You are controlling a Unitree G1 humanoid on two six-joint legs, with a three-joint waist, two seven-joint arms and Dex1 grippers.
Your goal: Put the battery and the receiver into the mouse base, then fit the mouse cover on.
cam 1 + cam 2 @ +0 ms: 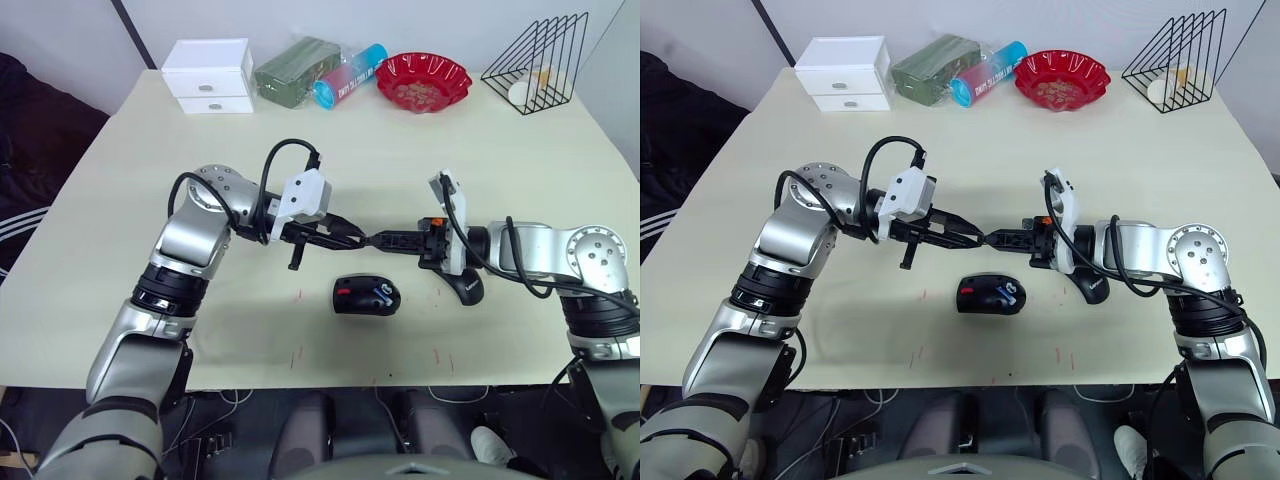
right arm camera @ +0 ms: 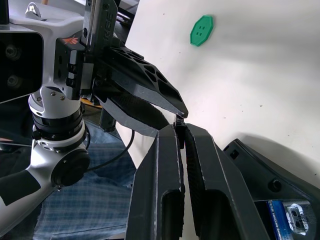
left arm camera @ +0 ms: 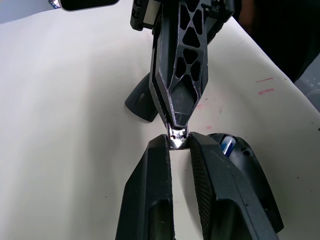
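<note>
1. The left gripper (image 1: 362, 238) and right gripper (image 1: 375, 239) are meeting tip to tip above the bench (image 1: 120, 200), just behind the mouse base (image 1: 366, 296).
2. A small silver receiver (image 3: 176, 138) is sitting between them; the left gripper's fingers (image 3: 155, 165) are pinching it, and the right gripper's fingers (image 2: 167, 150) are closing together on it as well.
3. The mouse base is lying open on the bench, red wheel showing, with a blue battery (image 1: 381, 293) seated inside.
4. The mouse cover (image 1: 468, 287) is resting on the bench beside the mouse base, under the right wrist.
5. Bare bench is lying all round the mouse base, through to the near edge.
</note>
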